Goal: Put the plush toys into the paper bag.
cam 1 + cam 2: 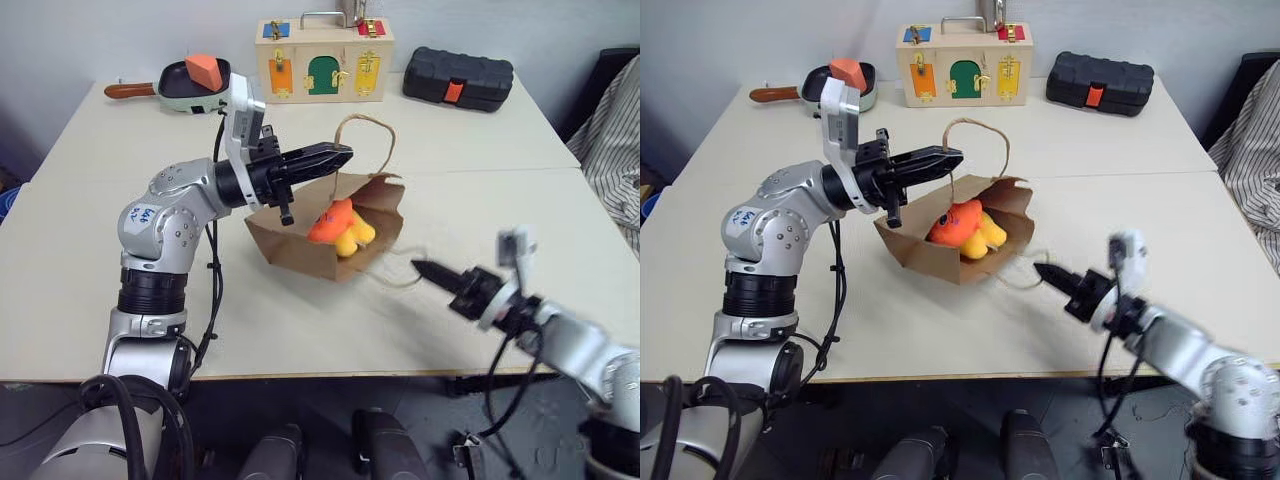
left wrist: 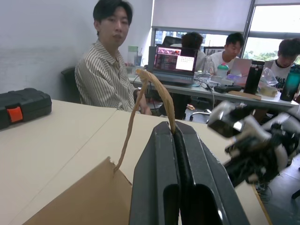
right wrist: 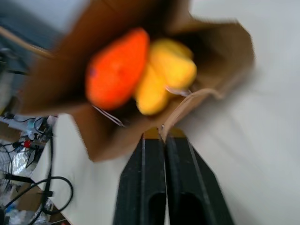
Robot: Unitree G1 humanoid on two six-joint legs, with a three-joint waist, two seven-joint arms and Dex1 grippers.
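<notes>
- Left gripper, fingers pressed together on the upper handle of the paper bag, holds that twisted cord loop up above the bag's mouth — the left wrist view shows the cord pinched between the two black fingers.
- Right gripper hangs low over the table, just off the bag's open side, its fingers shut; the right wrist view shows a strip of the lower handle running into their tips, though whether they truly grip it cannot be told from the blur.
- Both plush toys lie inside the bag, which rests on its side at mid-table with its mouth toward the right gripper: the orange toy nearer the left gripper, the yellow toy touching it on the other side.
- Along the far edge of the table stand a wooden box with coloured doors, a black tool case and a pan holding an orange wedge block.
- A person in a striped shirt sits beside the table — others work at desks behind.
</notes>
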